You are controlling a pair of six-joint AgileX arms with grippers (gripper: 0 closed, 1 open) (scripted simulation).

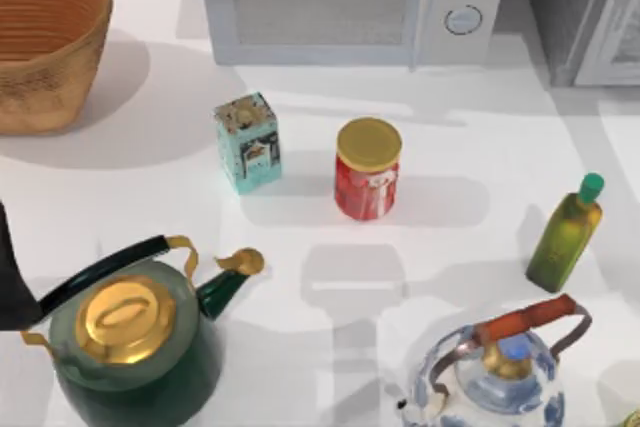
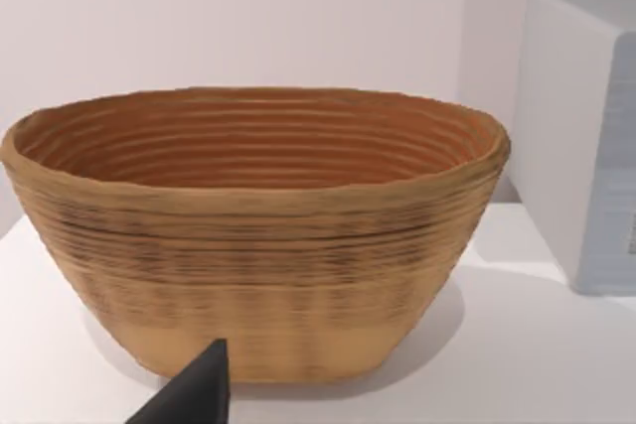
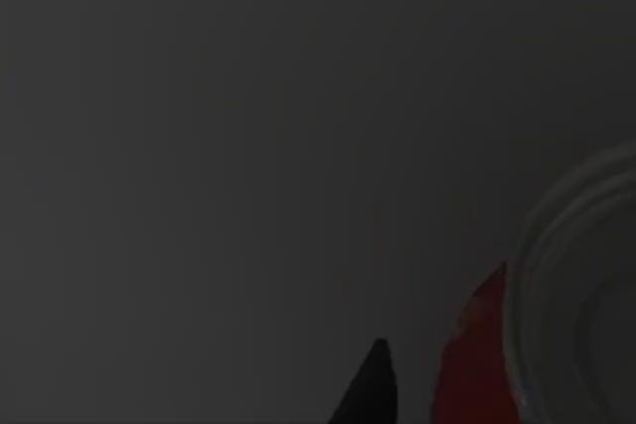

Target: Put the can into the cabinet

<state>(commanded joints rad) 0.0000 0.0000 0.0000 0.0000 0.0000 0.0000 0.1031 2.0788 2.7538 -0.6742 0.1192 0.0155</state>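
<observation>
Right wrist view is dark: a small red can (image 3: 472,364) with a pale metal end is seen beside a black fingertip, seemingly inside the grey speckled cabinet (image 1: 585,7). Neither gripper's opening can be told.

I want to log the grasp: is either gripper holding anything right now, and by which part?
It cannot be told. The dark right wrist view shows the can, a red sliver, beside a dark fingertip, contact unclear. The left fingertip faces the basket.

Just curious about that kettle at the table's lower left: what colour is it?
The kettle is dark green with a gold lid and gold spout tip, seen best in the top view.
</observation>
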